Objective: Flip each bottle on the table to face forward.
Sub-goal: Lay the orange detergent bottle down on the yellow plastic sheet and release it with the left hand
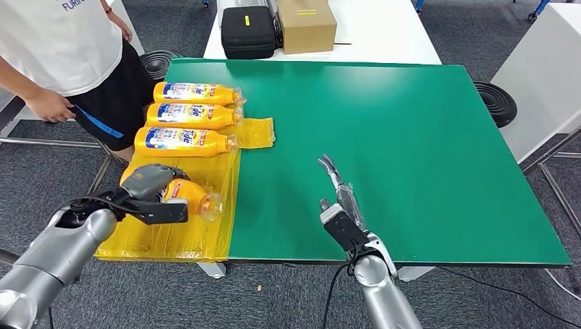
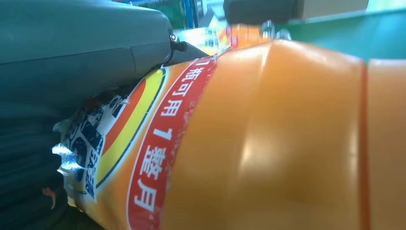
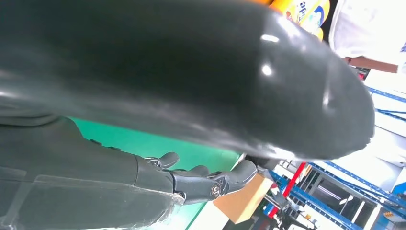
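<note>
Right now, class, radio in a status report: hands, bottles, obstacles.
Left hand grips nearest bottle above yellow sheet. Right hand open over green table. Three bottles lie label-up. Person beside table.

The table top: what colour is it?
Plain green table top, clearest in the head view.

Green table (image 1: 411, 151): yellow plastic sheet (image 1: 205, 236) on left edge, 3 orange bottles (image 1: 183, 141) lying on sheet, a fourth held above it in left hand.
</note>
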### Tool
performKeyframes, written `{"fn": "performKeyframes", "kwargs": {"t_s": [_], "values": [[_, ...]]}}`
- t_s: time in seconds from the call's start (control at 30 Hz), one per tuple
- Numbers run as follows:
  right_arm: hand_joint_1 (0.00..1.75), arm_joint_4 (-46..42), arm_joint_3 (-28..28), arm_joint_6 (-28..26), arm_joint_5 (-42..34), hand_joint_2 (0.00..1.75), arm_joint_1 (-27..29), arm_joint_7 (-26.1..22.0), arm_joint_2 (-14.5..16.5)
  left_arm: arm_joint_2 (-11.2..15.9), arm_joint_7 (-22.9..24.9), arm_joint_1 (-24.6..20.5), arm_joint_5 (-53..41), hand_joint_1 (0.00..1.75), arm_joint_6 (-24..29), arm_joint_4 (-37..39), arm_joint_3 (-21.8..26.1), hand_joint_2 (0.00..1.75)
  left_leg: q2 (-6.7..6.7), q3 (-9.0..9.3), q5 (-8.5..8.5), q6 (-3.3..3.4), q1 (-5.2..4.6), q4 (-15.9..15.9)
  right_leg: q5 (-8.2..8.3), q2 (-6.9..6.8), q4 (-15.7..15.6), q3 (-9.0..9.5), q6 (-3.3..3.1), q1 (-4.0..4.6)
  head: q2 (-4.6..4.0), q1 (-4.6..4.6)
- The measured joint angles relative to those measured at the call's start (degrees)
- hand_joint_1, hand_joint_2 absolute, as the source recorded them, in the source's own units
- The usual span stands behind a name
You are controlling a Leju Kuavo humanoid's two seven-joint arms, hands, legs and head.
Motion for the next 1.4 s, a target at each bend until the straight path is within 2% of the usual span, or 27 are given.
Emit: {"fn": "performKeyframes", "kwargs": {"t_s": [0.1, 0.33, 0.6, 0.9, 1.17, 1.2, 1.23, 1.33, 1.37, 1.4], "values": [[0.00, -1.51, -0.74, -0.28, 0.91, 0.00, 0.34, 0.99, 0.09, -1.04, 0.22, 1.86, 0.79, 1.75, 2.34, 2.85, -1.77, 1.75, -0.01, 0.00, 0.00, 0.00, 0.00, 0.00, 0.00, -0.01, -0.01, -0.01, 0.00, 0.00, 0.00, 0.00], [0.00, -2.40, -1.49, -0.36, 1.44, 0.00, 1.14, 1.33, 0.16, -4.14, 1.23, 1.69, -0.94, 1.75, 5.53, 6.99, -2.88, 1.75, -0.04, 0.09, -0.01, 0.00, -0.02, 0.00, 0.00, -0.03, -0.01, 0.10, 0.00, -0.02, 0.00, -0.01], [0.00, -2.73, -1.54, -0.61, 1.65, 0.00, 1.98, 1.34, 0.16, -6.02, 1.66, 0.95, -2.42, 1.75, 7.30, 9.76, -3.42, 1.75, -0.06, 0.22, 0.01, 0.00, -0.01, -0.01, -0.01, -0.04, -0.01, 0.22, -0.01, -0.01, 0.00, -0.02], [0.00, -3.15, -2.46, -0.60, 2.57, 0.00, 2.84, 1.42, 0.57, -10.18, 7.60, 1.12, -9.31, 1.75, 14.61, 13.50, -4.45, 1.75, -0.08, 0.23, 0.02, 0.02, -0.04, -0.01, 0.01, -0.05, -0.01, 0.29, 0.00, -0.03, 0.00, -0.01], [0.00, -2.99, -2.74, -0.20, 2.64, 0.00, 2.74, 1.34, 0.60, -11.96, 8.84, 1.35, -12.30, 1.74, 16.76, 15.86, -4.66, 1.75, -0.29, 0.26, 0.02, 0.01, -0.03, -0.03, -0.04, -0.23, -0.01, 0.38, -0.01, -0.02, 0.00, -0.02], [0.00, -2.94, -2.75, -0.18, 2.64, 0.00, 2.69, 1.31, 0.60, -12.05, 8.86, 1.34, -12.47, 1.70, 16.75, 16.04, -4.65, 1.75, -0.33, 0.27, 0.02, 0.02, -0.03, -0.03, -0.04, -0.26, -0.01, 0.40, -0.01, -0.02, 0.00, -0.01], [0.00, -2.85, -2.76, -0.16, 2.62, 0.00, 2.62, 1.23, 0.60, -12.11, 8.88, 1.34, -12.72, 1.42, 16.72, 16.17, -4.63, 1.75, -0.37, 0.27, 0.03, 0.02, -0.03, -0.03, -0.04, -0.28, -0.01, 0.42, -0.01, -0.02, 0.00, -0.01], [0.00, -2.24, -2.77, -0.13, 2.33, 0.00, 2.18, 0.66, 0.60, -12.18, 8.88, 1.34, -13.88, 0.23, 16.35, 16.53, -4.52, 1.75, -0.41, 0.32, 0.05, 0.02, -0.04, -0.03, -0.03, -0.29, -0.01, 0.49, -0.01, -0.05, 0.00, -0.01], [0.00, -1.97, -2.77, -0.13, 2.19, 0.00, 2.01, 0.42, 0.60, -12.19, 8.81, 1.32, -14.21, 0.07, 16.04, 16.64, -4.48, 1.75, -0.42, 0.36, 0.05, 0.02, -0.04, -0.03, -0.02, -0.29, -0.01, 0.52, 0.00, -0.06, 0.00, -0.01], [0.00, -1.70, -2.77, -0.13, 2.04, 0.00, 1.84, 0.22, 0.60, -12.19, 8.64, 1.23, -14.47, 0.01, 15.56, 16.74, -4.44, 1.75, -0.42, 0.39, 0.05, 0.03, -0.05, -0.03, -0.02, -0.29, -0.01, 0.56, 0.00, -0.07, 0.00, -0.01]]}}
